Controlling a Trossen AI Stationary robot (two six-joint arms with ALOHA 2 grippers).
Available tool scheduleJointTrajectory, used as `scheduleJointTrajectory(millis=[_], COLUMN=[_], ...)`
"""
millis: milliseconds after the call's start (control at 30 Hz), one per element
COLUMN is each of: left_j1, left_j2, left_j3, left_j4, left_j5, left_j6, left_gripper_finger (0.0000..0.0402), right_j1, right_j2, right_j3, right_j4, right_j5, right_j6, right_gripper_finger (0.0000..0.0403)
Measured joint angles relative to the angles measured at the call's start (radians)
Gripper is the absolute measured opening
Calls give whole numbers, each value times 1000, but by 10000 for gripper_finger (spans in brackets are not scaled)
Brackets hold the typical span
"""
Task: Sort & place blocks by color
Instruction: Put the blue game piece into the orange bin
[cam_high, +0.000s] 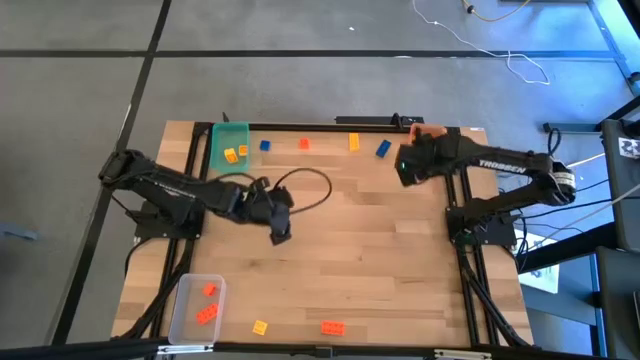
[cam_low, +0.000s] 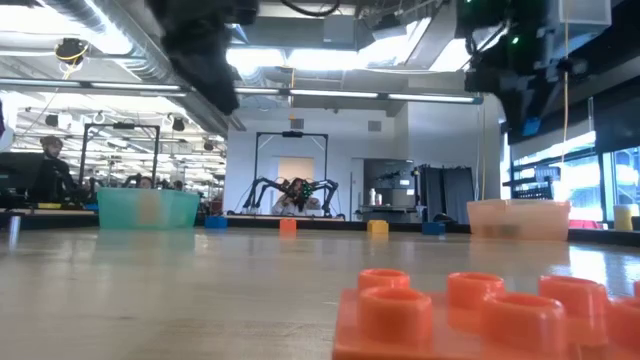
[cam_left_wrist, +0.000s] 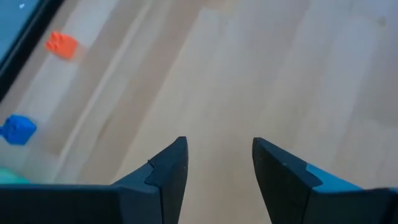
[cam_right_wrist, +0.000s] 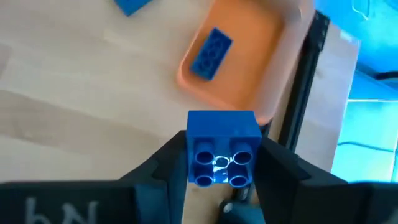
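Nearest item: one orange-red brick (cam_low: 500, 318) at the near table edge, studs up, with a yellow brick (cam_high: 260, 327) to its left

Item two: right gripper (cam_right_wrist: 219, 167), which we find clamped on a blue brick (cam_right_wrist: 222, 147), raised over the far right corner beside the orange bin (cam_right_wrist: 233, 59); one blue brick (cam_right_wrist: 210, 52) lies in that bin

Item three: left gripper (cam_left_wrist: 217, 163), fingers apart and holding nothing, hanging over bare wood left of centre

Also listed: green bin (cam_high: 229, 143) far left holding yellow bricks (cam_high: 235, 153); clear bin (cam_high: 195, 306) near left holding orange-red bricks (cam_high: 207, 311); loose bricks along the far edge, among them a second blue brick (cam_high: 383, 148)

Risks we note: the held brick sits short of the bin, so we judge an early release would drop it on the table or off the rim; a low approach could nudge the light bin
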Motion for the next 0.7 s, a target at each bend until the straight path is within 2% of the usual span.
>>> scheduleJointTrajectory(millis=[167,367,500,700], left_j1=[100,189,238,291], left_j2=[0,0,0,0], left_j3=[0,0,0,0], left_j4=[87,177,250,321], left_j5=[55,105,170,204], left_j6=[94,206,294,332], left_gripper_finger=[170,170,170,170], right_j1=[-218,-426,-507,-588], right_j2=[22,81,142,263], right_j3=[0,0,0,0], right_j4=[143,254,278,299], right_j5=[-37,-150,-191,-191], right_j6=[-285,-484,-578,-666], right_gripper_finger=[139,139,139,139])
